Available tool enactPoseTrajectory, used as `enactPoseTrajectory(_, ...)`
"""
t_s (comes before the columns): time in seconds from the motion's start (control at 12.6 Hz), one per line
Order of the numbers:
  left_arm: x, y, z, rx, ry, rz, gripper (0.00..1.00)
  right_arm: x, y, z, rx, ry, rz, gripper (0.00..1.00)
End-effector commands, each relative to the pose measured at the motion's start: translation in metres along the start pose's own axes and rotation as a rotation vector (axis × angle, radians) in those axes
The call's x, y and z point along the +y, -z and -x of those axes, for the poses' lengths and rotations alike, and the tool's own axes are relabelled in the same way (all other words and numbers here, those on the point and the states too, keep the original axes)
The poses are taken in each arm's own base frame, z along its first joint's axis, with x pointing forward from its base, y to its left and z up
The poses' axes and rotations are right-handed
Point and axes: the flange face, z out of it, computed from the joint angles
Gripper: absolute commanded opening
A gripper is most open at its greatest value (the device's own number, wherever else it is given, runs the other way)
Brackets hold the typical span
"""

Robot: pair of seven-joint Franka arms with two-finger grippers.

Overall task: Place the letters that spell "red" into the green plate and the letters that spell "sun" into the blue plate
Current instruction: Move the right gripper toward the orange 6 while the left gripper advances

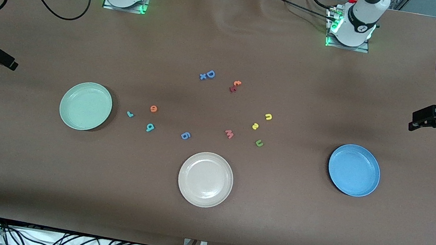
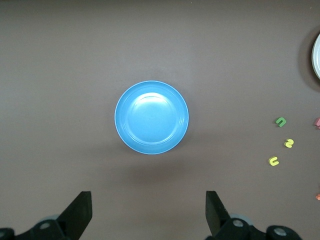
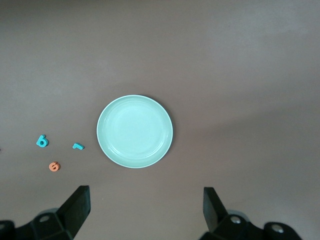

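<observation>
Looking down, you see the left tool (image 2: 149,212) released above the blue plate (image 2: 151,117); the right tool (image 3: 146,207) released above the green plate (image 3: 135,131), both plates bare.

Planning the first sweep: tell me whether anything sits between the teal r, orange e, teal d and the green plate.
Nothing visible does. The teal r, orange e and teal d lie on bare tablecloth beside the green plate, toward the middle of the table. The blue 6-like letter lies past them, away from the plate.
</observation>
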Motion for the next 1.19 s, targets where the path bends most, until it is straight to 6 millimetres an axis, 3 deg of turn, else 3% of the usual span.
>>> enactPoseTrajectory(0.0, 0.001, 0.007, 0.005, 0.000, -0.008, 0.009, 1.00, -0.003, -0.009, -0.005, -0.014, -0.008, 0.000, 1.00)
enactPoseTrajectory(0.32, 0.001, 0.007, 0.005, 0.000, -0.008, 0.009, 1.00, -0.008, -0.076, -0.027, -0.072, 0.004, 0.009, 0.99)
enactPoseTrajectory(0.47, 0.001, 0.006, 0.005, -0.002, -0.008, 0.009, 1.00, -0.018, -0.123, -0.022, -0.069, 0.006, 0.005, 0.99)
enactPoseTrajectory(0.79, 0.009, -0.008, -0.001, -0.025, -0.019, 0.008, 1.00, -0.090, -0.185, 0.003, -0.055, -0.029, -0.019, 0.99)
enactPoseTrajectory(1.11, 0.054, -0.070, -0.023, -0.128, -0.084, 0.019, 1.00, -0.180, -0.224, 0.028, -0.055, -0.015, -0.011, 0.99)
